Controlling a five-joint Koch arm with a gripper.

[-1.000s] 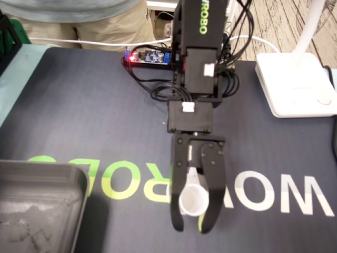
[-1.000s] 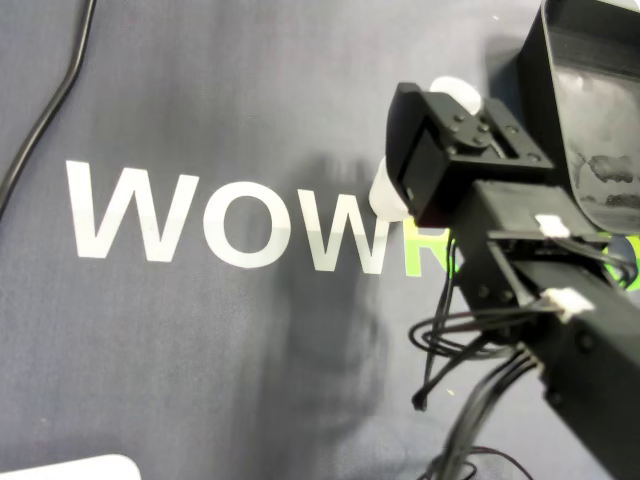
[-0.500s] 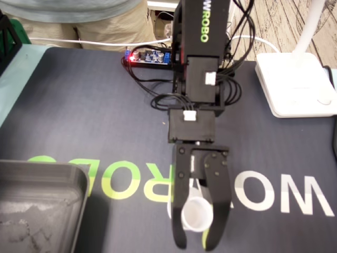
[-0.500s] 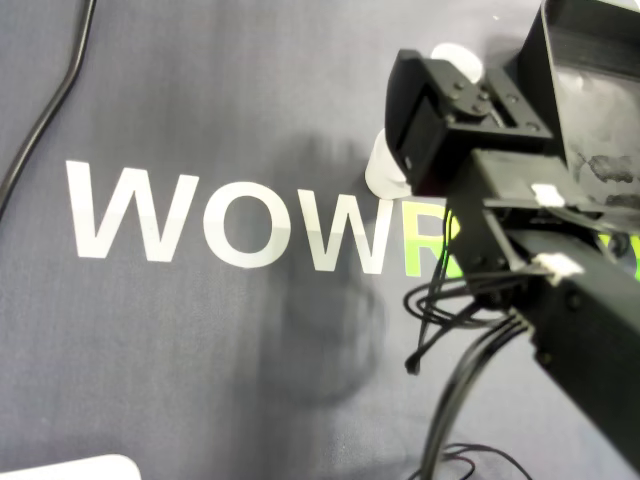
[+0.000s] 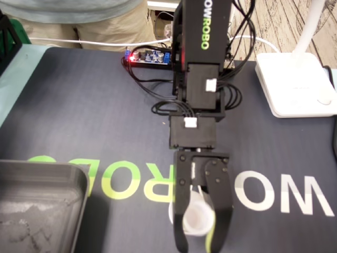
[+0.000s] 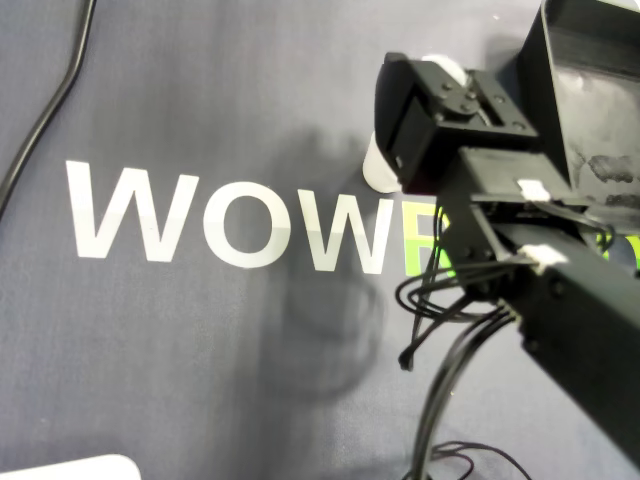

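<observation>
In the fixed view my black gripper [image 5: 202,246] points toward the near edge of the dark mat [image 5: 95,116] and is shut on a small white cup [image 5: 196,221]. The cup's open rim faces up between the two jaws, over the green and white lettering. A sliver of white shows just outside the jaw on the picture's left. In the overhead view the arm comes in from the lower right. Its gripper block hides most of the cup [image 6: 378,168]. Only white patches show beside and beyond the block.
A grey tray [image 5: 42,205] sits at the mat's near left in the fixed view and at the top right edge in the overhead view [image 6: 590,100]. A white lamp base [image 5: 295,84] stands far right in the fixed view. A circuit board with a red light [image 5: 150,57] and loose cables lie behind the arm.
The arm has stretched toward the near edge in the fixed view, carrying the cup along between its jaws. In the overhead view the gripper shifted up and slightly left.
</observation>
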